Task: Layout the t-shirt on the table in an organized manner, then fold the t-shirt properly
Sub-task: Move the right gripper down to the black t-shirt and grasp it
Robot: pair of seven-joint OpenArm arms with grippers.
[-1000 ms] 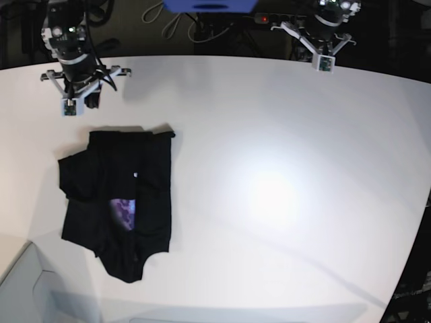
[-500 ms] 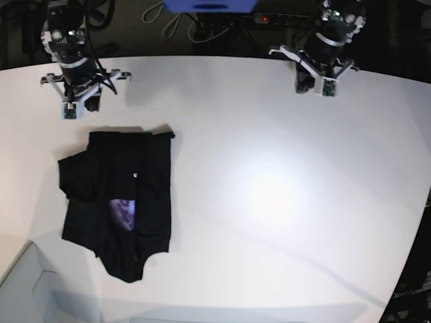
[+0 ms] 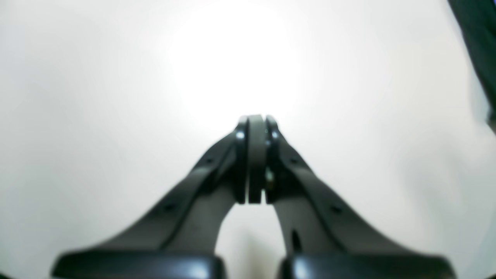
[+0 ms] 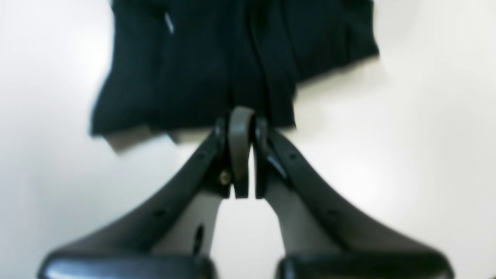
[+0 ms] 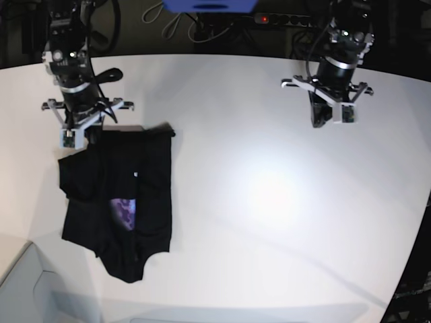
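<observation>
Black t-shirt (image 5: 118,198) lying crumpled on the white table (image 5: 269,202), taken here as landmark. Base view: the whole garment, with a purple printed patch (image 5: 124,212) near its middle and a small white fleck (image 5: 135,175) above that; print too small to read. Right gripper (image 5: 84,131) hangs over the t-shirt's far edge; left gripper (image 5: 323,116) hangs well apart from the t-shirt, over bare table. Right wrist view: only the t-shirt's near part (image 4: 232,58), blurred, just beyond the fingertips (image 4: 241,116); jaws pressed together, holding nothing. Left wrist view: jaws (image 3: 254,120) pressed together over glare; 1 dark strip at the top right corner. No legible writing in any view.
</observation>
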